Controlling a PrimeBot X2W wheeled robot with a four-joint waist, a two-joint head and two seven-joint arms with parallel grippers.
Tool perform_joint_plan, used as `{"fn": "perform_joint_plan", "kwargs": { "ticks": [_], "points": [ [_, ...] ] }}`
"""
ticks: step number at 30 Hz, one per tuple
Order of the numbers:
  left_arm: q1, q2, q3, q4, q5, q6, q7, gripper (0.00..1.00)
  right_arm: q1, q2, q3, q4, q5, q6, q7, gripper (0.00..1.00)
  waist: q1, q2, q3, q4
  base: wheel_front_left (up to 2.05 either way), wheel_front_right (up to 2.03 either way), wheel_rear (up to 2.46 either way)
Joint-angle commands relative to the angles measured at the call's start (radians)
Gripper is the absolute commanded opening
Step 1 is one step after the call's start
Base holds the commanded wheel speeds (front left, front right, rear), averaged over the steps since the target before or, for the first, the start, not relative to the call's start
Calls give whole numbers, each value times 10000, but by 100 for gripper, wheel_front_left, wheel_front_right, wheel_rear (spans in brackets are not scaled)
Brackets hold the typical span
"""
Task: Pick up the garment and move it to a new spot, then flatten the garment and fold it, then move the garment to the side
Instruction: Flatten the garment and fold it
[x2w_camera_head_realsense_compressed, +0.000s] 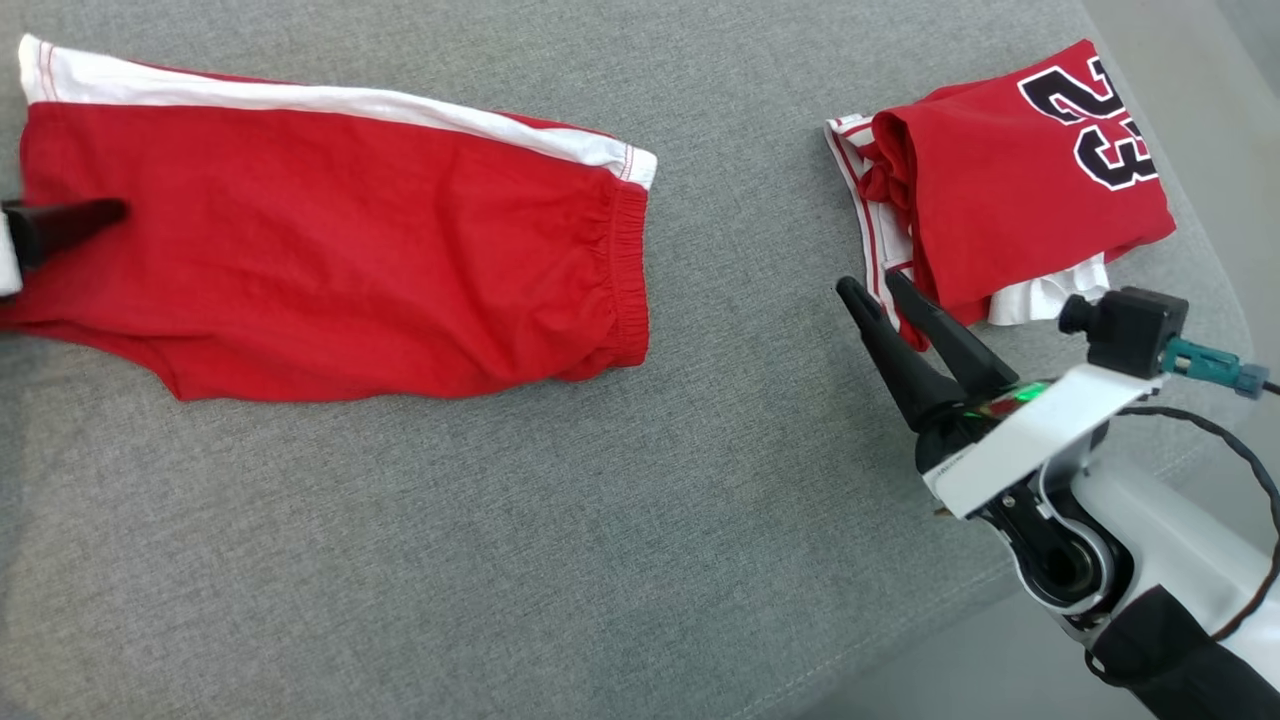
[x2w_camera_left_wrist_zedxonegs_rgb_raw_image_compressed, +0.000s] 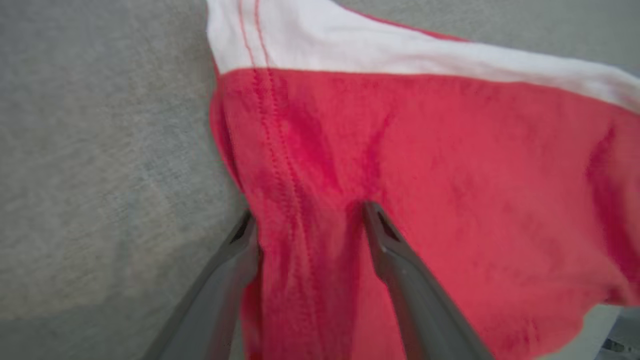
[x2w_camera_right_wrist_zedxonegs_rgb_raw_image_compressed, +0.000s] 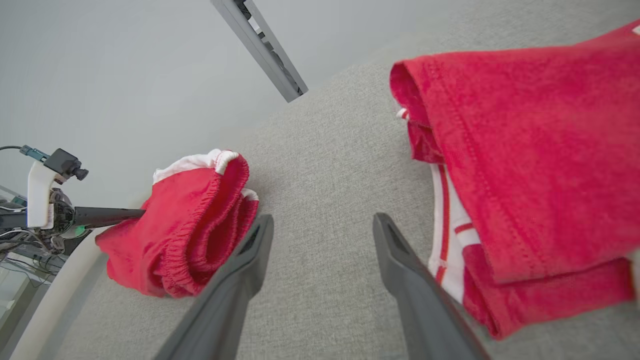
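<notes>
Between spread fingers (x2w_camera_left_wrist_zedxonegs_rgb_raw_image_compressed: 400, 260) of left gripper (x2w_camera_left_wrist_zedxonegs_rgb_raw_image_compressed: 308, 212) — red shorts (x2w_camera_head_realsense_compressed: 330, 250), hem end.

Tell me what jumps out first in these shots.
Red shorts with a white side stripe lie spread across the left of the grey cushion, the left gripper open over their leg end. At upper right sits a folded red jersey numbered 23, with the right gripper open at its near edge.
</notes>
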Motion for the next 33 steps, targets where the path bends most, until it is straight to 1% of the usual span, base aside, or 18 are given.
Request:
{"fn": "perform_joint_plan", "kwargs": {
  "ticks": [1, 3, 4, 5, 6, 9, 13, 16, 22, 30, 33],
  "points": [
    [511, -203, -129, -235, -241, -61, 241, 100, 133, -93, -124, 2, -57, 2, -68, 100, 0, 0, -15, -18, 0, 0, 0],
    [571, -73, -58, -662, -550, -62, 523, 100, 328, -79, -250, -10, -87, 2, -65, 100, 0, 0, -43, -29, 0, 0, 0],
    [593, 12, -39, -779, -636, -53, 586, 75, 394, -58, -317, -38, -108, 2, -67, 100, 0, 0, -54, -34, 0, 0, 0],
    [581, 108, -38, -879, -629, -42, 584, 32, 448, -41, -367, -49, -130, 2, -69, 100, 0, 0, -60, -40, 0, 0, 0],
    [568, 173, -35, -967, -583, -40, 549, 0, 486, -14, -395, -63, -152, 2, -70, 100, 0, 0, -66, -44, 0, 0, 0],
    [639, 220, -15, -1085, -569, 1, 472, 0, 554, 78, -470, -66, -254, 2, -72, 100, 0, 0, -118, -20, 0, 0, 0],
    [756, 264, -26, -1024, -458, 166, 251, 0, 672, 128, -507, -20, -344, 2, -49, 100, 0, 0, -366, 187, 0, 0, 0],
    [1017, 109, -70, -992, -509, 199, 88, 0, 731, 51, -552, 48, -388, 2, 25, 100, 0, 0, -730, 463, 0, 0, 0],
    [1906, -120, -186, -1315, -854, 111, -131, 0, 1125, -143, -662, 160, -336, 2, 239, 100, 0, 0, -1566, 1123, 0, 0, 0],
    [3126, 36, -206, -1629, -1149, 126, -704, 0, 1772, -382, -936, 248, -254, 2, 547, 100, 0, 0, -2607, 1822, 0, 0, 0],
    [3547, -11, -174, -1665, -1275, 141, -973, 0, 2028, -442, -1061, 263, -235, 2, 665, 100, 0, 0, -2903, 2043, 0, 0, 0]
  ]
}}
